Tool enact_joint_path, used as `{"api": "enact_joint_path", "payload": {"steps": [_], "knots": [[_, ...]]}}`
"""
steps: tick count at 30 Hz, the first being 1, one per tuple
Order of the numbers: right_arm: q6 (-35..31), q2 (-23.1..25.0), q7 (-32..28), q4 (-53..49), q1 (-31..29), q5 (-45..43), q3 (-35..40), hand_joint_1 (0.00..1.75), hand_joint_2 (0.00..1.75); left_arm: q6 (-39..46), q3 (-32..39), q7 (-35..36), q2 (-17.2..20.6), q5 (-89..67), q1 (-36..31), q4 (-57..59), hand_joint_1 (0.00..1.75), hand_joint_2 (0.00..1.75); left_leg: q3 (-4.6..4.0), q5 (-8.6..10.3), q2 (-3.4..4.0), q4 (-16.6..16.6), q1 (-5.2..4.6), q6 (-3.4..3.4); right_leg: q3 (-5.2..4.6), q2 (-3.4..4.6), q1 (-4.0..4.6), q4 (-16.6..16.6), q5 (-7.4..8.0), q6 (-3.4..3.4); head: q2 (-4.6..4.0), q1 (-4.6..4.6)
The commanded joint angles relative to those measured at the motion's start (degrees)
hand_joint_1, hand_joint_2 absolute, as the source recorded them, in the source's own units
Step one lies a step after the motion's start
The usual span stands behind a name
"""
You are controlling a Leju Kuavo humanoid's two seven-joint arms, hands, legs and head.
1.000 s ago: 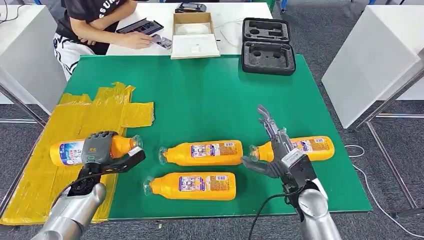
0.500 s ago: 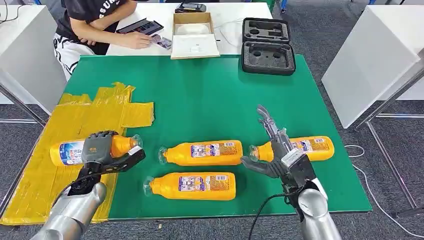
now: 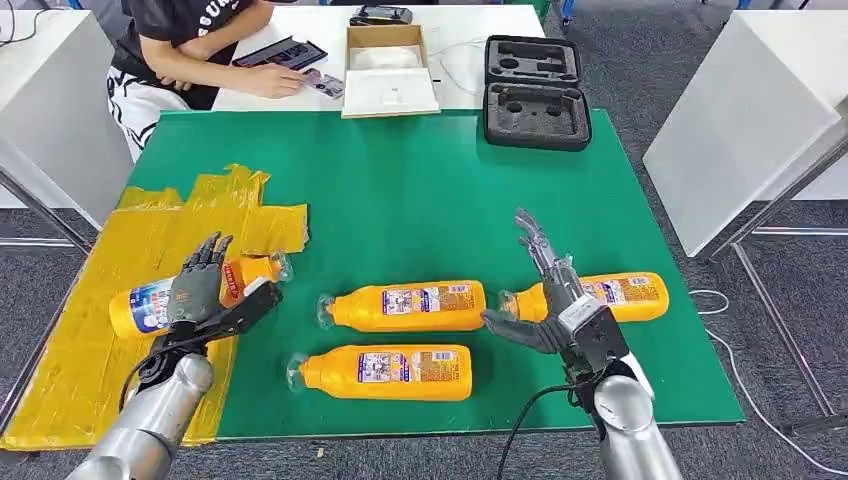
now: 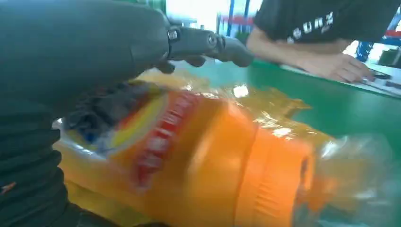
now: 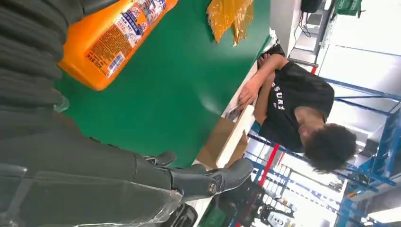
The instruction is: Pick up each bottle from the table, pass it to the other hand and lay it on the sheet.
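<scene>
Lying on its side on the yellow sheet (image 3: 90, 330) at the table's left is the bottle (image 3: 150, 302) you are working on, its clear cap pointing toward the green mat (image 3: 420, 200). Your left hand (image 3: 205, 290) sits over the bottle's middle with its fingers (image 3: 207, 252) stretched out straight and apart, so it is spread wide and grips nothing. From the left wrist camera the bottle (image 4: 198, 156) is blurred, lying just beneath the hand (image 4: 85, 42).

On the mat you have three more bottles lying flat: the middle bottle (image 3: 405, 305), the near bottle (image 3: 385, 372) just in front of it, and the right bottle (image 3: 620, 295). Your right hand (image 3: 550, 300) is over the right bottle's neck end, fingers extended away from you and thumb pointing toward the middle bottle, open wide and gripping nothing; you cannot tell whether it touches the bottle.

Past the mat's far edge you can see a black foam case (image 3: 535, 92), an open cardboard box (image 3: 388, 70), and a person (image 3: 190, 50) seated at the white table (image 3: 470, 30).
</scene>
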Motion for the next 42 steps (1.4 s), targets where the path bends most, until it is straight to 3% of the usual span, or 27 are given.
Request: {"api": "enact_joint_path", "payload": {"steps": [1,4,6,16,18,21,22,23,24,27,31,35,39,42], "knots": [[-0.2,-0.7,-0.6,4.3,-1.7,0.4,0.1,0.00,1.75,-1.4,-0.1,0.0,-1.2,4.7,1.1,-6.5,0.00,0.00,0.20,-0.10,0.10,0.0,0.06,-0.14,0.23,0.00,0.06,0.0,-0.07,-0.04,0.00,0.00],[-0.7,-0.9,-0.1,4.5,-2.7,0.2,0.1,0.00,1.75,-2.1,-0.2,0.2,-1.3,5.1,0.4,-6.8,0.00,0.00,0.51,-0.30,0.18,0.1,0.12,-0.29,0.58,-0.02,0.14,0.0,-0.25,-0.12,0.00,0.00],[-0.8,-1.2,0.5,4.2,-2.8,-0.1,0.4,0.00,1.75,-2.0,-0.2,0.1,-1.3,5.9,0.0,-6.4,0.00,0.00,0.14,-0.08,0.09,0.0,0.04,-0.13,0.17,-0.01,0.06,0.0,-0.06,-0.05,0.00,0.00],[-3.0,-1.3,1.2,3.3,-2.2,1.0,0.6,0.00,1.75,-1.6,-0.1,-1.4,-1.5,8.2,0.7,-5.9,0.00,0.00,0.12,-0.06,0.08,0.0,0.04,-0.10,0.15,0.00,0.05,0.0,-0.04,-0.03,0.00,0.00],[-7.7,-1.7,1.7,1.8,-1.4,6.2,0.3,0.00,1.75,-2.2,0.3,-2.8,-2.0,10.6,2.2,-8.7,0.00,0.00,0.38,-0.22,0.16,0.1,0.07,-0.21,0.43,0.00,0.09,0.0,-0.17,-0.07,0.00,0.00],[-16.3,-2.7,5.4,0.9,-2.2,19.8,1.2,0.00,1.75,-6.5,1.7,-6.7,-3.7,19.1,4.8,-14.9,0.00,0.00,0.39,-0.27,0.18,0.1,0.08,-0.22,0.45,0.02,0.10,0.0,-0.21,-0.07,0.00,0.00],[-19.7,-3.9,7.5,0.6,-2.5,28.1,1.6,0.00,1.75,-9.5,2.6,-8.8,-4.7,24.4,5.7,-17.3,0.00,0.00,0.15,-0.13,0.12,0.1,0.03,-0.13,0.18,0.02,0.04,0.0,-0.09,-0.03,0.00,-0.02],[-24.0,-5.1,11.9,0.2,-2.5,41.0,2.8,0.00,1.75,-12.3,2.4,-10.2,-5.2,29.0,7.5,-20.9,0.00,1.75,0.25,-0.20,0.16,0.1,0.05,-0.17,0.29,0.02,0.06,0.0,-0.15,-0.05,0.00,0.00],[-25.1,-6.3,16.1,-0.1,-2.5,50.1,3.6,0.00,1.75,-14.3,1.5,-10.8,-5.2,31.2,8.9,-23.4,0.00,1.75,0.36,-0.31,0.16,0.2,0.06,-0.21,0.43,-0.02,0.08,0.1,-0.26,-0.05,0.00,0.00],[-22.0,-8.6,19.1,-1.8,-2.0,58.2,4.1,0.00,1.75,-18.9,-1.8,-12.8,-4.9,36.1,12.8,-29.7,0.00,1.75,0.32,-0.28,0.22,0.2,0.04,-0.18,0.37,0.07,0.05,0.0,-0.20,-0.04,0.00,0.02],[-19.4,-10.7,19.8,-2.7,-2.2,60.7,4.4,0.00,1.75,-20.6,-3.0,-13.4,-5.2,38.7,14.0,-32.7,0.00,1.75,0.43,-0.36,0.25,0.2,0.05,-0.23,0.49,0.06,0.07,0.0,-0.27,-0.07,0.00,0.00],[-13.1,-16.9,18.6,1.7,-6.0,61.7,3.3,0.00,1.75,-21.9,-5.9,-14.0,-5.0,41.9,15.0,-36.6,0.00,1.75,0.20,-0.23,0.18,0.2,0.03,-0.17,0.25,0.07,0.06,0.1,-0.15,-0.04,0.00,-0.07],[-10.6,-19.8,16.4,4.6,-7.7,60.0,2.0,0.00,1.75,-21.8,-6.7,-13.8,-4.6,42.6,15.2,-37.8,0.00,1.75,0.18,-0.18,0.12,0.2,0.01,-0.13,0.27,0.00,0.03,0.0,-0.12,-0.01,0.00,0.00],[-5.0,-23.9,14.4,7.7,-9.6,56.5,1.7,0.00,1.75,-21.7,-6.8,-13.8,-4.4,42.9,14.6,-37.8,0.00,1.75,0.22,-0.15,0.08,0.1,0.01,-0.13,0.32,-0.03,0.02,0.0,-0.10,-0.01,0.00,0.02]]}}
